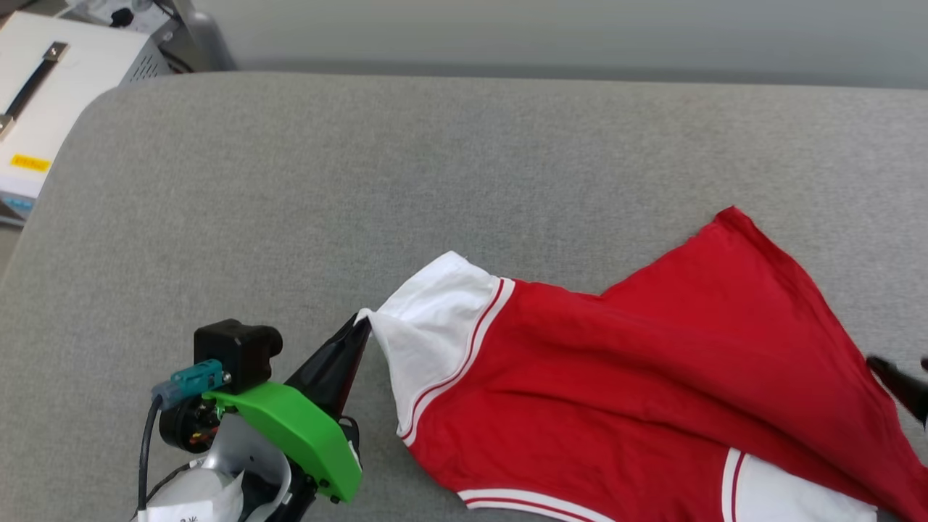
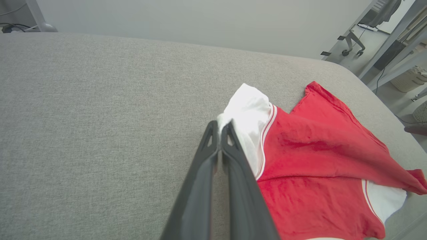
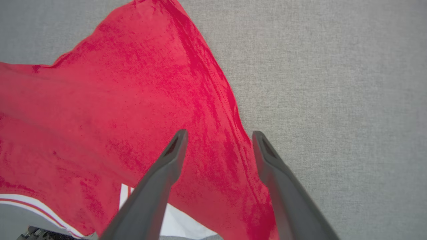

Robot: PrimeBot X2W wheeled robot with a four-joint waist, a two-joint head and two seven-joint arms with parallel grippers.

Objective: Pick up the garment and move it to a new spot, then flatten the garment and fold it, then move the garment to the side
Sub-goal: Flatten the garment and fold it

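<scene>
The left gripper (image 1: 360,325) is pressing its two long dark fingers fully together, and they appear to be pinching the very tip of the white short sleeve (image 1: 428,319), whose cloth is drawing to a point right at the fingertips. The right gripper (image 3: 220,133) is standing with its jaws spread wide and gripping nothing. Its fingers are hanging over the red cloth with the stitched side edge running up between them, though whether the tips are touching the fabric cannot be told. The red jersey shirt with white sleeves and red-striped trim (image 1: 616,377) is lying on the grey woven-fabric surface (image 1: 362,181). In the head view it is reaching rightward from the left gripper towards the right one, so its long axis is running across the robot's front between the two arms. Its plain red side is facing up, loose diagonal folds are crossing the body, and the second white sleeve (image 1: 790,493) is partly tucked under a red flap near the robot. The shirt is looking far from flat. The next move is probably calling for the right gripper, the nearer to that loose red edge, to close on it and pull away from the left.
</scene>
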